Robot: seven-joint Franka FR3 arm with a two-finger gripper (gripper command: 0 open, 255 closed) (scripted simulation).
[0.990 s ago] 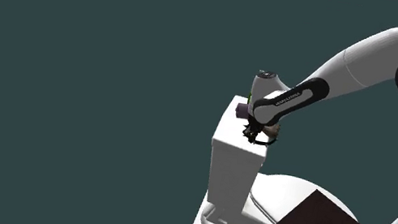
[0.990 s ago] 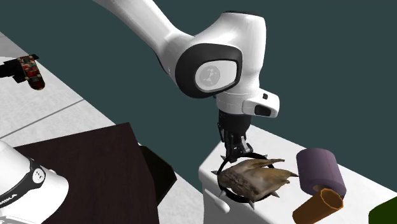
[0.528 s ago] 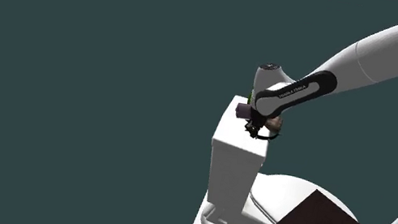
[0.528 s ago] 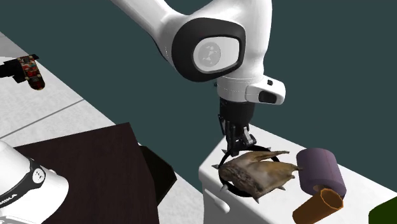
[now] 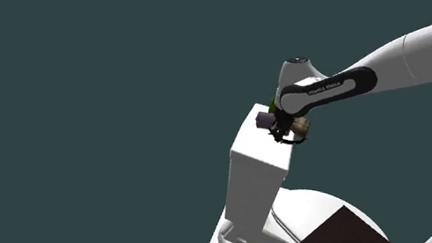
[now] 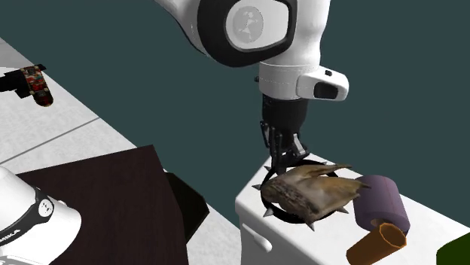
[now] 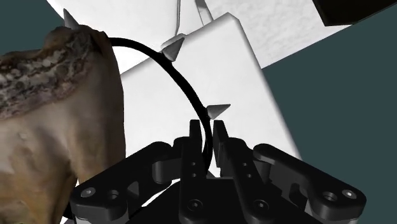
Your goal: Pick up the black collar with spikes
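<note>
Two black fingers are pinched narrow on the thin band of the collar, which passes straight up between them. The gripper holds it by one edge.

- Collar: a black ring with grey spikes pointing outward all round. In the wrist view the band arcs away from the fingers and curves round to meet a brown mottled lump.
- Second exterior view: the collar reads as a flattened oval, close to level, with its long side running across the view. The gripper points straight down and clamps the rim farthest from the camera, so the rest of the ring spreads out below the fingers and toward the camera.
- The ring sits over the end of a white box. Cannot tell whether it touches the top.
- The brown lump lies across the ring and covers most of its opening. Spikes show past its edges.
- Near, toward that view's right: a purple roll just beside the lump, an orange-brown tube against the roll, and a green corner at the picture's edge.
- Well apart, toward that view's left: the dark brown stand, and a small red and black thing on pale floor.
- Shoulder view: the gripper and collar are at the top of the tall white box.
</note>
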